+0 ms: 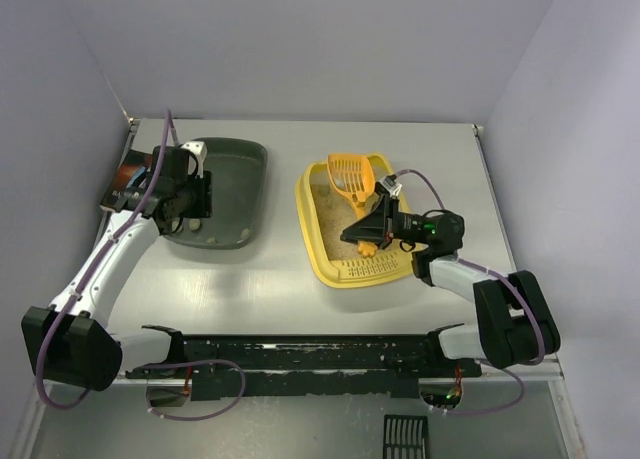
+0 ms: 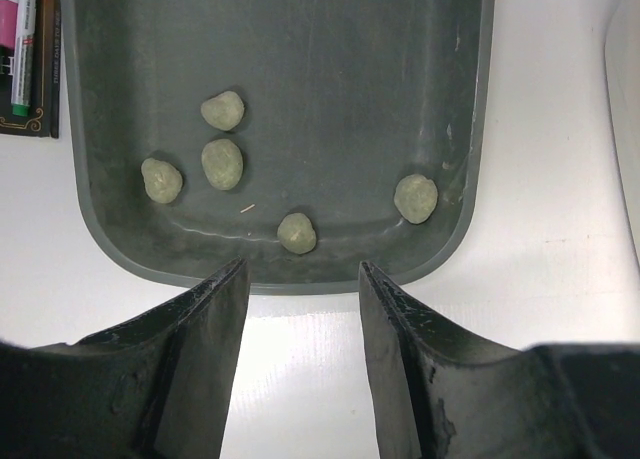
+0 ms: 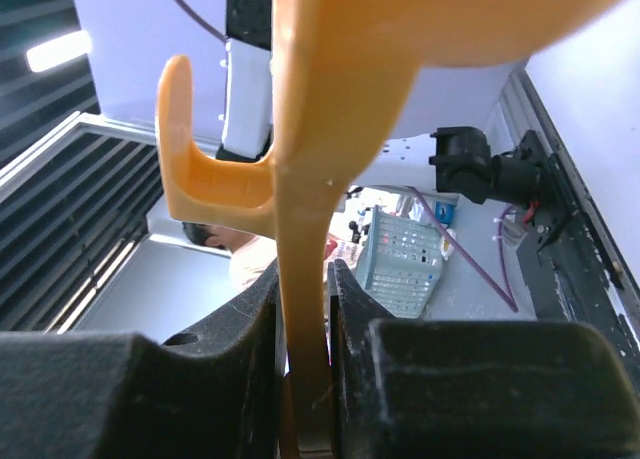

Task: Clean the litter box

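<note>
The yellow litter box (image 1: 322,259) with beige litter sits right of centre on the table. An orange slotted scoop (image 1: 352,176) is held over its far half, head tilted up. My right gripper (image 1: 375,225) is shut on the scoop (image 3: 300,129) handle, which runs straight up between the fingers (image 3: 250,319). A dark grey-green tray (image 1: 235,179) lies to the left. In the left wrist view the tray (image 2: 300,79) holds several pale clumps (image 2: 222,163). My left gripper (image 2: 303,269) is open above the tray, nothing between its fingers.
A dark box with a marker (image 2: 25,49) lies beside the tray's outer edge. White walls close in the table at the back and on both sides. A black slotted part (image 1: 407,437) lies below the arms' base rail.
</note>
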You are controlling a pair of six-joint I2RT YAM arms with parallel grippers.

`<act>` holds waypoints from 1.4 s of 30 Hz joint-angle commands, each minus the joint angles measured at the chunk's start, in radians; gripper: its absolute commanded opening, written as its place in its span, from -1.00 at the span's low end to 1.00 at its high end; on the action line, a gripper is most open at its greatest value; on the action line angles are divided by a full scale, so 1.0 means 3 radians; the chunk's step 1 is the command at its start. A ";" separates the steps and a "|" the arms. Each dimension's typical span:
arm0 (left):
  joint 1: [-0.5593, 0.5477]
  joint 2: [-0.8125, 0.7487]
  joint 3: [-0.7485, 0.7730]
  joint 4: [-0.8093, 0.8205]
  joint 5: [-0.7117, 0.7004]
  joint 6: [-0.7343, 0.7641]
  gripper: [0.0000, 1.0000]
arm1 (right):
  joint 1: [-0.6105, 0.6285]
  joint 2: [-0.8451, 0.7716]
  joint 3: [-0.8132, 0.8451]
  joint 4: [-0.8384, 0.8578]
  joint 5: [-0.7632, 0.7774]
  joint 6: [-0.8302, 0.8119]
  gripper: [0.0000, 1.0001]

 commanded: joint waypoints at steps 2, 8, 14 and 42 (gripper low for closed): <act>0.0089 -0.0123 -0.0025 0.0047 0.0094 -0.0040 0.18 | 0.0010 0.0175 -0.0108 0.1486 0.0210 0.0825 -1.00; 0.0138 -0.0200 -0.0095 0.0104 0.0096 -0.0052 0.19 | 0.0025 0.0111 -0.0057 0.1191 0.0160 0.0598 -1.00; 0.0417 -0.0180 0.0222 0.0069 -0.0385 -0.0141 0.09 | 0.0212 -0.0563 0.0765 -0.3352 0.0400 -0.2392 -1.00; 0.1988 0.0075 0.1667 -0.0719 0.0243 -0.0308 0.82 | 0.2278 0.2983 0.5194 -0.7031 0.3228 -0.4537 -1.00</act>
